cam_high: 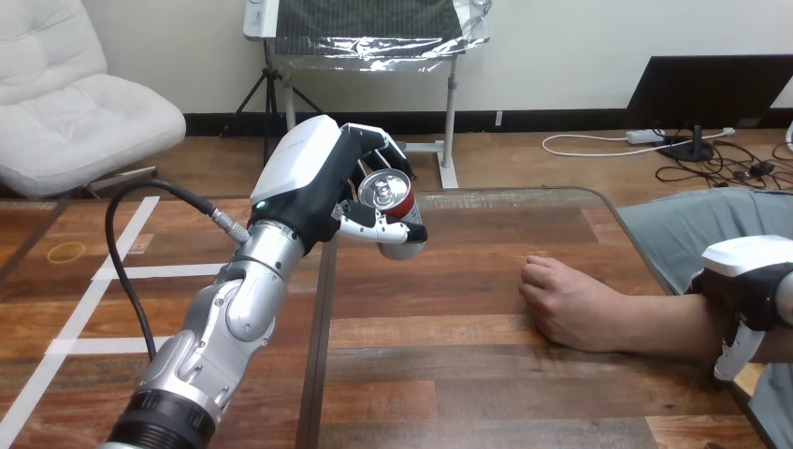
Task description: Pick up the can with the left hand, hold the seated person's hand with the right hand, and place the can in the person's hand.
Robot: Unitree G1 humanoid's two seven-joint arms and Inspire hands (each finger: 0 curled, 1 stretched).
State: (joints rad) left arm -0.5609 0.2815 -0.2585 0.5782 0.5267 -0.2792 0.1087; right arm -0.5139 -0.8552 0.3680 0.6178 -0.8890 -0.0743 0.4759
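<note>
Red can in left hand, fingers curled round it, upper centre; right hand over person's forearm, grip unclear.

No legible text, label, number or sign anywhere, not even on the can

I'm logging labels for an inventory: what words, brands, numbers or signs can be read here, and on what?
None can be read.
The red metal can with a silver top, gripped in the left hand, shows no legible print: that hand covers much of its side.
The wooden table bears only plain white tape lines.
</note>
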